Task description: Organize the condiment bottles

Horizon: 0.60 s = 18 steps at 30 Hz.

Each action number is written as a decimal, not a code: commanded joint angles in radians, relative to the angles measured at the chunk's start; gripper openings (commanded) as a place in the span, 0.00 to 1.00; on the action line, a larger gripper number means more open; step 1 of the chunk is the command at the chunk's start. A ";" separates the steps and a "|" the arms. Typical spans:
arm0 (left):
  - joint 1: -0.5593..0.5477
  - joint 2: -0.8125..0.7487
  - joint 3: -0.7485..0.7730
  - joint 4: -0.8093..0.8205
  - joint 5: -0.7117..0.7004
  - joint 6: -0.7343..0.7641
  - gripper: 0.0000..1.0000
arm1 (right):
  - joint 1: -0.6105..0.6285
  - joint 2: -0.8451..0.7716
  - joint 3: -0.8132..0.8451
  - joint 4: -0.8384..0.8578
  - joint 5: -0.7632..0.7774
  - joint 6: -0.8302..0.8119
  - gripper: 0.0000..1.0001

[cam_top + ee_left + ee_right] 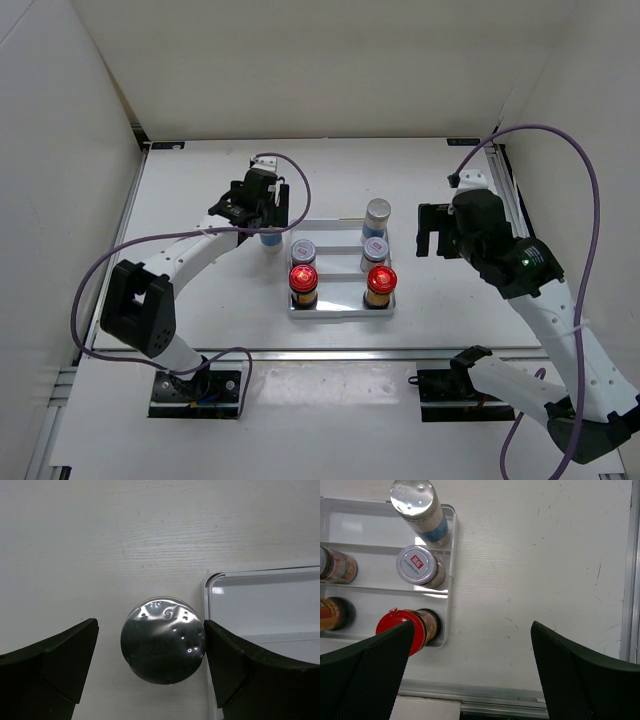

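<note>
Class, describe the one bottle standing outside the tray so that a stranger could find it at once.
Find the white divided tray in the middle of the table. Just off its far left corner, on the bare tabletop, stands a silver-capped bottle with a blue label, straddled by the open left hand. The other five bottles all sit inside the tray.

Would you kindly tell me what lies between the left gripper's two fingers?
A silver-capped bottle stands between the open left gripper's fingers, just outside the white tray's corner; the left wrist view shows it.
</note>
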 commanded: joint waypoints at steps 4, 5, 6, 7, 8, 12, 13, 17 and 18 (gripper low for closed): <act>0.005 -0.012 0.017 -0.009 0.020 -0.004 0.82 | -0.002 -0.006 -0.012 0.008 -0.016 -0.015 1.00; 0.005 -0.012 0.017 -0.009 0.020 -0.004 0.75 | -0.002 -0.006 -0.012 0.008 -0.027 -0.015 1.00; 0.005 -0.021 0.017 -0.009 0.020 -0.004 0.58 | -0.002 -0.006 -0.012 0.008 -0.027 -0.015 1.00; 0.005 -0.034 0.029 -0.009 0.020 -0.004 0.50 | -0.002 -0.006 -0.012 0.008 -0.027 -0.015 1.00; -0.011 -0.064 0.040 -0.009 -0.012 -0.015 0.42 | -0.002 -0.006 -0.012 0.008 -0.036 -0.015 1.00; -0.086 -0.118 0.099 -0.009 -0.121 -0.027 0.14 | -0.002 0.003 -0.021 0.008 -0.036 -0.015 1.00; -0.103 -0.130 0.133 -0.009 -0.155 -0.027 0.14 | -0.002 0.003 -0.021 0.008 -0.036 -0.015 1.00; -0.173 -0.130 0.207 0.002 -0.193 0.008 0.12 | -0.002 0.012 -0.021 0.008 -0.045 -0.005 1.00; -0.183 -0.130 0.207 0.019 -0.193 0.008 0.12 | -0.002 0.012 -0.021 0.008 -0.056 -0.005 1.00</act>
